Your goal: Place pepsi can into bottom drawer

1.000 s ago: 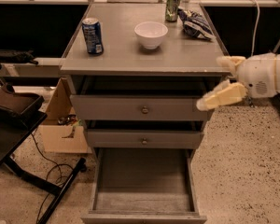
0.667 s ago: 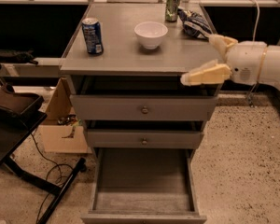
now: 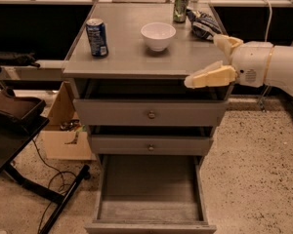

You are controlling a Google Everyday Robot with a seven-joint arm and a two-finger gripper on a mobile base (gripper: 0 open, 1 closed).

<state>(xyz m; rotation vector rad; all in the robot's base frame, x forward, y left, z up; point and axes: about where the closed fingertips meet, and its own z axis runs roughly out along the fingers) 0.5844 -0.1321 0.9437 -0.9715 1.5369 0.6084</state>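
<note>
In the camera view we take the white bowl (image 3: pixel 158 35) on the grey cabinet top (image 3: pixel 136 60) as our marker. The pepsi can (image 3: pixel 96 37) stands upright to the left of the bowl, well apart from it and near the top's left edge. Nothing touches it. A green can (image 3: pixel 180 7) stands behind the bowl and a little right, with a crumpled snack bag (image 3: pixel 202 23) further right of that.

The gripper (image 3: pixel 203 60) sits to the right of the bowl, at the right front corner of the top. Its two cream fingers (image 3: pixel 212 76) are spread wide and hold nothing. A second ago it hung lower, beside the upper drawer front and off the cabinet's right side. It has since risen to table height and swung in towards the bowl. We read this as the start of the reach for the bowl, with no grasp made yet.

Far below the bowl, the bottom drawer (image 3: pixel 149 212) is pulled fully out, its worn floor bare. The two knobbed drawers (image 3: pixel 149 113) between it and the bowl are partly open.

In our judgement the arm will next go down to the bowl.
</note>
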